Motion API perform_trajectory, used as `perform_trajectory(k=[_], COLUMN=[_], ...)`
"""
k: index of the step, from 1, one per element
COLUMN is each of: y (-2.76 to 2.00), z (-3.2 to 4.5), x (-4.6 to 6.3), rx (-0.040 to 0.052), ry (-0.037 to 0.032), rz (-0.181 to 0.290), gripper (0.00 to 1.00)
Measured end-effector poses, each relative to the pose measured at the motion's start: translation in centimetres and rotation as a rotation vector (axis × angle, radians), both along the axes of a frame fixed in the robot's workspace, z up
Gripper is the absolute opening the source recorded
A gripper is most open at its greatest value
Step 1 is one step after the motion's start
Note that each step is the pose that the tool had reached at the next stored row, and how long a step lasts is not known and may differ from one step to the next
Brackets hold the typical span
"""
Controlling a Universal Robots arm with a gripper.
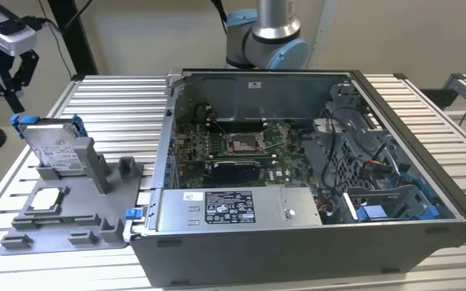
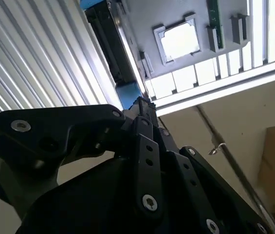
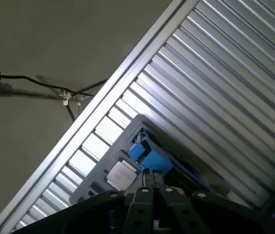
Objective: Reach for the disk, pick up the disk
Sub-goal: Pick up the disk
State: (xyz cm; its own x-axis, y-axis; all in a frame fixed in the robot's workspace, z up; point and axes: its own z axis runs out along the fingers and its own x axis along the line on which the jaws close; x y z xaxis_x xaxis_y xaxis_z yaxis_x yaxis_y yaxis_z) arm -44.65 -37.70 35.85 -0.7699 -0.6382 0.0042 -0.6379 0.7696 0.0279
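The disk [image 1: 55, 147] stands on edge in a slot of the grey holder [image 1: 95, 233] on the exterior view's left. It is silver-grey with a white label and blue frame pieces at its top corners. My gripper [image 1: 11, 104] hangs above the disk's upper corner, a small gap off it, and its black fingers meet at the tips with nothing between them. In the second wrist view the fingertips [image 2: 144, 105] sit close to the disk's blue frame [image 2: 130, 93]. In the first wrist view the blue frame [image 3: 149, 157] lies just past my gripper [image 3: 150, 176].
A small square silver chip [image 1: 47, 197] lies in the holder in front of the disk. An open computer case [image 1: 241, 251] with a motherboard and cables stands on the slatted metal table [image 1: 119, 103]. The arm's base [image 1: 267, 42] is behind the case.
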Motion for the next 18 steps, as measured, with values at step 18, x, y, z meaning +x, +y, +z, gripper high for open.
perform_trajectory(k=[18], y=[0.0], z=[0.0], x=[-0.01], rx=[-0.0015], ry=[-0.0001], rz=[0.221], gripper=[0.0])
